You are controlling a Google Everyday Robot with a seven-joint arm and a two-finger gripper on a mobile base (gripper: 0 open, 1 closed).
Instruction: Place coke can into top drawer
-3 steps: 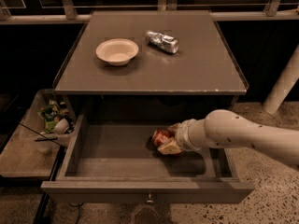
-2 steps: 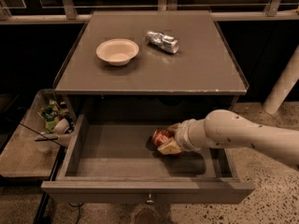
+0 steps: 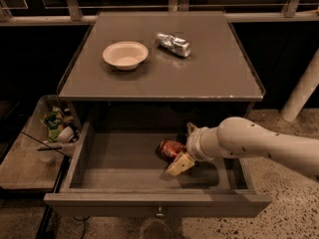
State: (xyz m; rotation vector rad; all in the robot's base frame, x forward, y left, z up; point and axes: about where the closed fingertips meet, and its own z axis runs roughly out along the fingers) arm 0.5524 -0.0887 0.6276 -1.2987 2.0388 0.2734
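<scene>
Change record: gripper opened fully.
- End effector (image 3: 182, 149): position unchanged, inside the open top drawer (image 3: 149, 201), right of centre, at the coke can (image 3: 170, 147).
- Coke can: slightly further left, tilt changed.
- Arm: same reach from the right.

The flat grey-brown table top (image 3: 214, 73) holds a round white bowl (image 3: 125, 54) on the left and a shiny, dented silver can (image 3: 173, 44) lying on its side near it, not touching, while the robot's gripper (image 3: 179, 152) is down inside the open top drawer (image 3: 154, 199) below.
</scene>
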